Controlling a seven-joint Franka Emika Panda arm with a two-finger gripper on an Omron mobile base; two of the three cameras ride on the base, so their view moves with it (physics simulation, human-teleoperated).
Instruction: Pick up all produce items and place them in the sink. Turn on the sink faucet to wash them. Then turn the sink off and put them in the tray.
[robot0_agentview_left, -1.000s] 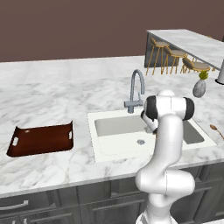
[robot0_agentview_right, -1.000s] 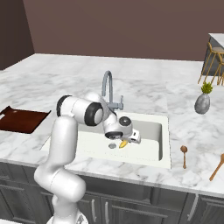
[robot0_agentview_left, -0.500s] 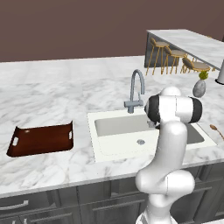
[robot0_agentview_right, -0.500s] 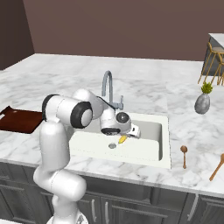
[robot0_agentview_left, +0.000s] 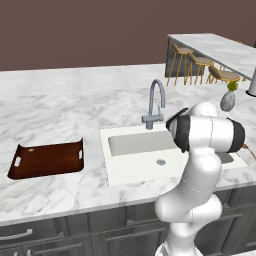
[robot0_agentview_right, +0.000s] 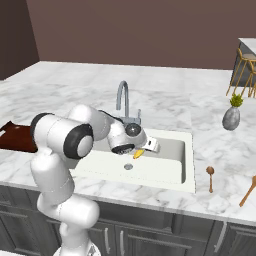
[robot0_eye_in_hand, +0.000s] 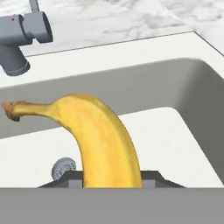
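With the tool (robot0_agentview_right: 145, 148) clamped on the banana (robot0_eye_in_hand: 103, 140), lower it toward the sink (robot0_agentview_right: 170, 172) floor, drain (robot0_eye_in_hand: 64, 168) at 7 o'clock, before letting go.

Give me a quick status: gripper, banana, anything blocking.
Gripper shut on banana, held above the sink basin. Faucet close behind, clear of it. Tray off to the left of the sink.

In the hand view the banana (robot0_eye_in_hand: 103, 140) rises from between the 2 finger tips, its lower end cut off at the bottom edge, so the grip itself is hidden. The sink faucet (robot0_eye_in_hand: 22, 37) is cropped at the top left corner. In the left base view the arm hides the sink (robot0_agentview_left: 135, 165) at its right end.
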